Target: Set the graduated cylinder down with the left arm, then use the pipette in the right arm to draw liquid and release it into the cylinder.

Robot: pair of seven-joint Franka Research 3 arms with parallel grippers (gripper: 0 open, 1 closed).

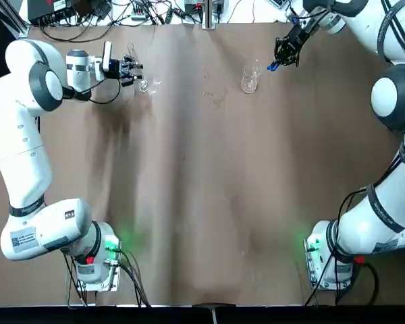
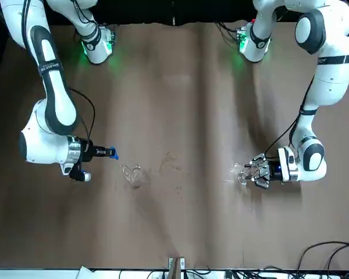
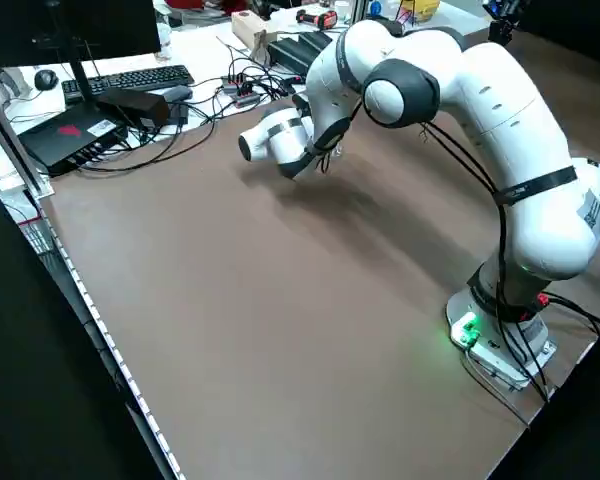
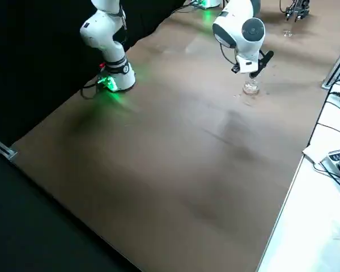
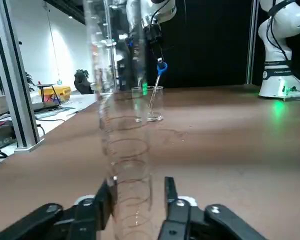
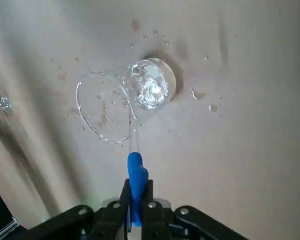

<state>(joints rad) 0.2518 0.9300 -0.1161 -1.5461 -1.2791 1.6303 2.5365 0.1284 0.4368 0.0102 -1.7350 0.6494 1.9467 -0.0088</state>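
Note:
The graduated cylinder (image 5: 126, 150) stands upright between my left gripper's (image 5: 136, 200) fingers at the far left of the table. One finger touches it and a narrow gap shows at the other, so the gripper is open around the graduated cylinder (image 1: 139, 73). From the top view my left gripper (image 1: 131, 67) reaches in sideways. My right gripper (image 6: 136, 196) is shut on the blue bulb of the pipette (image 6: 135, 172). Its glass tube points down into the clear beaker (image 6: 121, 106), which holds clear liquid. From above, the right gripper (image 1: 282, 57) hangs just right of the beaker (image 1: 250, 80).
Small drops (image 6: 211, 107) lie on the brown table around the beaker. Cables and electronics (image 1: 88, 13) run along the far edge, with a metal post (image 1: 208, 15) at its middle. Both arm bases (image 1: 98, 260) sit at the near edge.

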